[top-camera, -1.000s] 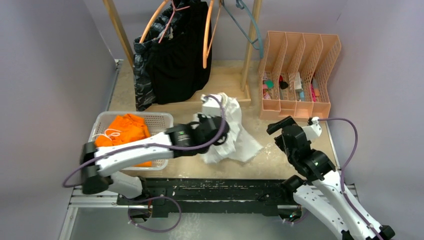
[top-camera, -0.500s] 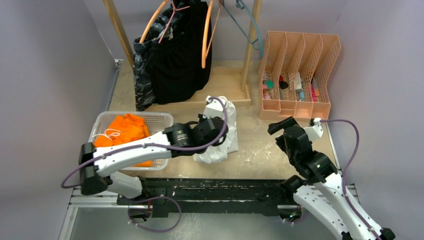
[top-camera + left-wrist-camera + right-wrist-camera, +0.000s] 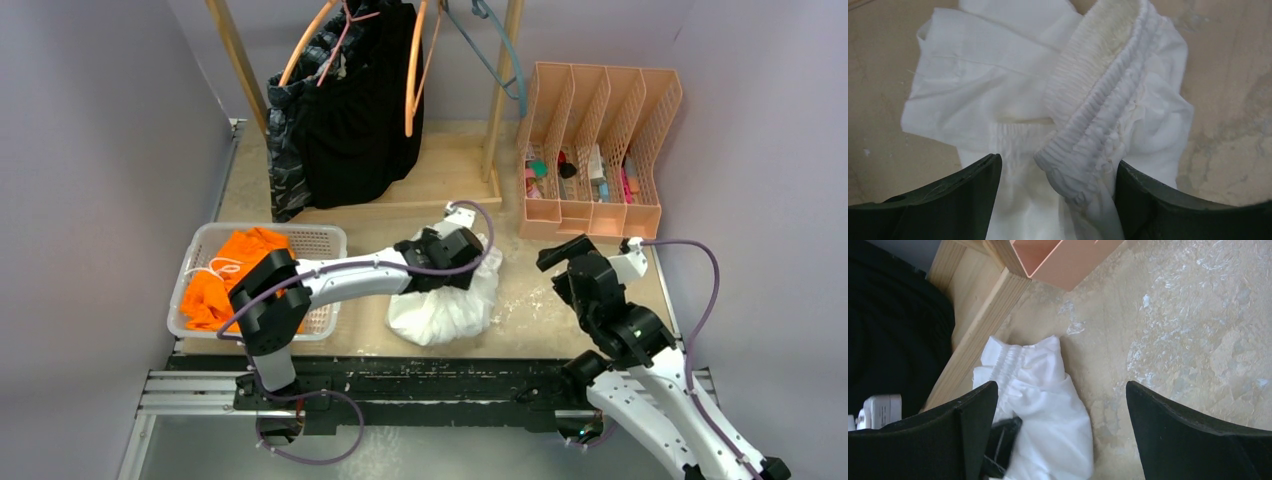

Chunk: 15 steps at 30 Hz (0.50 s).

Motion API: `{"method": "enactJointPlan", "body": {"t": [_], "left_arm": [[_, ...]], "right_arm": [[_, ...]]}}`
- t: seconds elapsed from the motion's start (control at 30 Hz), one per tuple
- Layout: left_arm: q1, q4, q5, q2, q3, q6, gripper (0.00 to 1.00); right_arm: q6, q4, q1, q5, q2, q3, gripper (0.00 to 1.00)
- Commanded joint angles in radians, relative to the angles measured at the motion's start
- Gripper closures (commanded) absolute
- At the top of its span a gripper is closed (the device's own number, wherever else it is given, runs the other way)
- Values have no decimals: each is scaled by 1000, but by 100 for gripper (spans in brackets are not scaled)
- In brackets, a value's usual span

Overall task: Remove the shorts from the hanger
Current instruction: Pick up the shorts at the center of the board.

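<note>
The white shorts (image 3: 445, 305) lie in a crumpled heap on the table near its front edge. My left gripper (image 3: 452, 258) sits on top of them. In the left wrist view its jaws (image 3: 1058, 165) stand open, and the gathered elastic waistband (image 3: 1098, 115) rests loose between them, brushing the right finger. The black shorts (image 3: 365, 110) and the camo shorts (image 3: 285, 150) hang from hangers on the wooden rack (image 3: 500, 90). The orange shorts (image 3: 235, 265) lie in the white basket (image 3: 322, 236). My right gripper (image 3: 555, 262) hovers open to the right, its jaws (image 3: 1060, 390) empty beside the white shorts (image 3: 1048, 405).
A peach file organizer (image 3: 600, 140) with small items stands at the back right. Empty orange (image 3: 412, 70) and teal (image 3: 495, 60) hangers hang from the rack. The rack's wooden base board (image 3: 978, 335) lies just behind the white heap.
My left gripper lowered the white shorts, set them down in a heap, and its jaws opened. The right arm barely moved.
</note>
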<state>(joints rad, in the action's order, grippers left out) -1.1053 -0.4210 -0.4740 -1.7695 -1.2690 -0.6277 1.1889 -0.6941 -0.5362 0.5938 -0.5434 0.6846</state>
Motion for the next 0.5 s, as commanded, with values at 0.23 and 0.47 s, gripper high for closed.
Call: {"method": "enactJointPlan", "body": {"t": [0.23,0.47], "left_arm": [[124,134,162,48,91,-9,21],[155,237,236,-48,154,-17,19]], "right_arm": [[3,13,1,47,29,-17,1],[-19,32,0,21,10,-19,1]]}}
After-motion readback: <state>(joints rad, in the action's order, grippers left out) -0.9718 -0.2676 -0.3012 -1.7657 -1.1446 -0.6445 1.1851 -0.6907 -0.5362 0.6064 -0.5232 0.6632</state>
